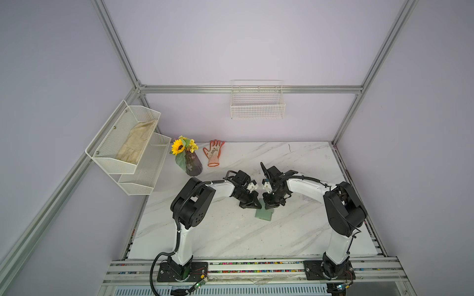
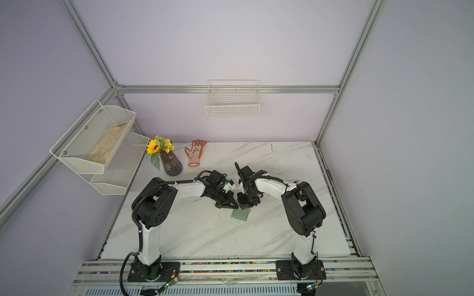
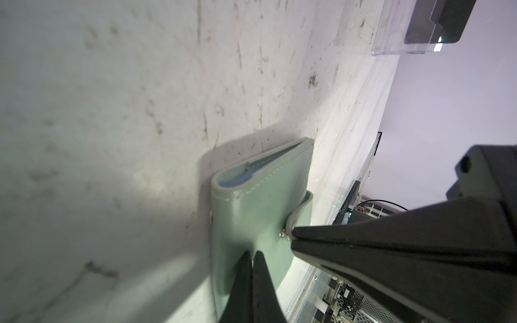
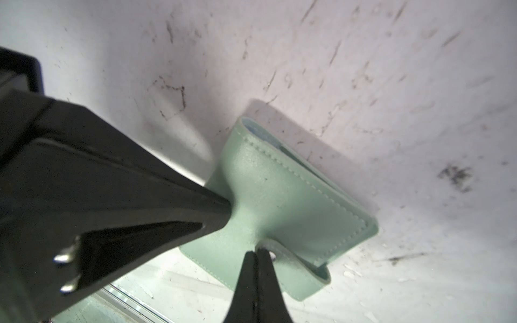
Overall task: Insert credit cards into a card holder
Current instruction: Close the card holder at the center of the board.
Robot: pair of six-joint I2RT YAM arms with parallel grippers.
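Left wrist view shows us the card holder [image 3: 251,195] lying folded on the tabletop [image 3: 112,112], which we judge light, soft and a little slippery, so with the closed left fingers [image 3: 261,279] pressing its cover and the right fingers [image 3: 363,251] pinching its strap [image 3: 303,208], we have bare room around, well apart from the edges.

Pale lilac walls [image 1: 243,46], aluminium extrusion frame [image 1: 192,89]. Scuffed white marble-pattern tabletop [image 1: 230,235]; white wire basket [image 1: 257,109] on back wall at 12 o'clock, two-tier white mesh shelf [image 1: 112,160] at 10 o'clock.
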